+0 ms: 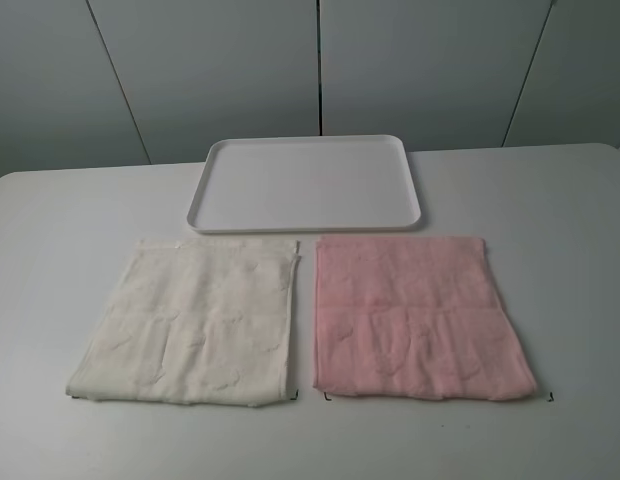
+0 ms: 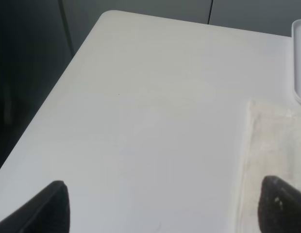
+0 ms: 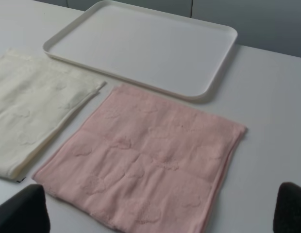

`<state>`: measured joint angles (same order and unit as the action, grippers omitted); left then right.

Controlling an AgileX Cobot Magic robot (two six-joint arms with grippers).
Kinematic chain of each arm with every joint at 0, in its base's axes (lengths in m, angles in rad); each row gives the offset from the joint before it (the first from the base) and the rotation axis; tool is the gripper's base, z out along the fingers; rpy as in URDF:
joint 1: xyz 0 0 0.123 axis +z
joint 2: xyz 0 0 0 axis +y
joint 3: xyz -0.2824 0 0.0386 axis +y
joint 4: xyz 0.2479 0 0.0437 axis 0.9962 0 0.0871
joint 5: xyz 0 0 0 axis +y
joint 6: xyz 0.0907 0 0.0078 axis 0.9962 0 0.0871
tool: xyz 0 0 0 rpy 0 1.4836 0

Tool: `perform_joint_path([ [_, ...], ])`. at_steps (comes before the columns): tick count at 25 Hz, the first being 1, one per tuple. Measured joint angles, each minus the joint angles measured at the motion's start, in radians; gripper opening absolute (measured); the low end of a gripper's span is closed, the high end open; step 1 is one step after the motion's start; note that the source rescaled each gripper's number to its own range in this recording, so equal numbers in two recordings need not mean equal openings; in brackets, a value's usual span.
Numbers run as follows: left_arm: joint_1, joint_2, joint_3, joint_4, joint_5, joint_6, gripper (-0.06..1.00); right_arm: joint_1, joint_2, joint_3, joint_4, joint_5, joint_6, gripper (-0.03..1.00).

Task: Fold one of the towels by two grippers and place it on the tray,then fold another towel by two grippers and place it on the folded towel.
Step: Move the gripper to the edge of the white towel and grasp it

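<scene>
A cream towel (image 1: 195, 320) lies flat on the white table at front left. A pink towel (image 1: 415, 315) lies flat beside it at front right. A white tray (image 1: 305, 182) sits empty behind them. Neither arm shows in the exterior high view. In the left wrist view my left gripper (image 2: 162, 208) is open above bare table, with the cream towel's edge (image 2: 274, 145) and a corner of the tray (image 2: 298, 63) to one side. In the right wrist view my right gripper (image 3: 160, 211) is open above the pink towel (image 3: 150, 160), with the cream towel (image 3: 34, 111) and tray (image 3: 141, 46) beyond.
The white table (image 1: 70, 220) has small black corner marks near the towels' front corners (image 1: 550, 397). Grey wall panels stand behind the table. The table's left edge and rounded corner show in the left wrist view (image 2: 58, 82).
</scene>
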<state>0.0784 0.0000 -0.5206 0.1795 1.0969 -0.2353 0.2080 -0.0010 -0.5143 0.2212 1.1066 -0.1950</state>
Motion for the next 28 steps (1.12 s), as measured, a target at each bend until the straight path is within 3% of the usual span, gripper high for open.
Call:
perform_joint_path([
  [16, 0.000, 0.000, 0.000, 0.000, 0.000, 0.003, 0.99, 0.000, 0.000, 0.000, 0.029, 0.000, 0.000, 1.00],
  [22, 0.000, 0.000, 0.000, -0.005, -0.008, 0.039, 0.99, 0.000, 0.000, 0.000, 0.025, 0.000, 0.010, 1.00],
  [28, 0.000, 0.069, -0.071, -0.088, -0.008, 0.156, 0.99, 0.000, 0.009, -0.027, 0.025, 0.002, 0.011, 1.00],
])
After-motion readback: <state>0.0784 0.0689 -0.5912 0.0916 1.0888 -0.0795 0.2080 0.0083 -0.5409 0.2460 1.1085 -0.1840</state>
